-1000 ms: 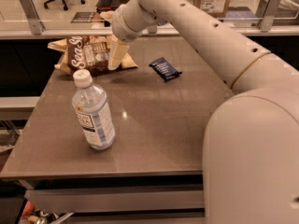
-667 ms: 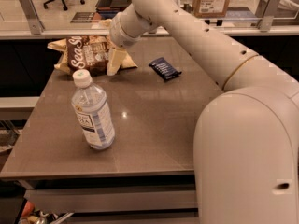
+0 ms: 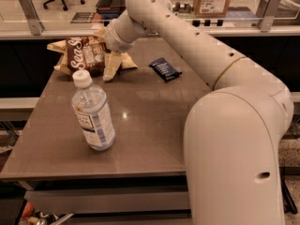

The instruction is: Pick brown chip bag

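While the gripper [image 3: 111,68] hangs at the brown chip bag [image 3: 83,54], the table [image 3: 154,125] gleams.

Reading the table [image 3: 154,125] as a dial with 12 o'clock at its far edge, the chip bag [image 3: 83,55] lies at 11 o'clock, close to the far-left corner. The end effector [image 3: 110,68] sits low at the bag's 3 o'clock edge, right against it, and its arm stretches back toward 4 o'clock. The wrapper [image 3: 165,70] lies at 1 o'clock, well apart from the bag. The bottle [image 3: 93,116] stands upright at 8 o'clock, nearer the front. Behind the table runs a low barrier, with a box [image 3: 213,0] beyond it at 1 o'clock.
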### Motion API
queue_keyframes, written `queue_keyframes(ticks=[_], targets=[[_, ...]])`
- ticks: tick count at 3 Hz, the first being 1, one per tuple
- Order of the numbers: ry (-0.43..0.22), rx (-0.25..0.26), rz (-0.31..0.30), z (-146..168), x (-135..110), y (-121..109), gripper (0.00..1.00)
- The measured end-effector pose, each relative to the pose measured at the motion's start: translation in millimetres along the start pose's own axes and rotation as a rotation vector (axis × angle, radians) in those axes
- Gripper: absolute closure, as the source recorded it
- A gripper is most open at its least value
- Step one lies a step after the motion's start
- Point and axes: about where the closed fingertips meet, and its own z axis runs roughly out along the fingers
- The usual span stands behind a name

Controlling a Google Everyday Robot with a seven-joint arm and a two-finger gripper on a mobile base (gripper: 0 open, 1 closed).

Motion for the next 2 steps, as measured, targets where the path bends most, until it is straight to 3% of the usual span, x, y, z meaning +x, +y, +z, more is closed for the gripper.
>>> queue_keyframes(ticks=[2], targets=[[-0.002,-0.005,0.000,0.9,-2.3,-0.4,0.64]])
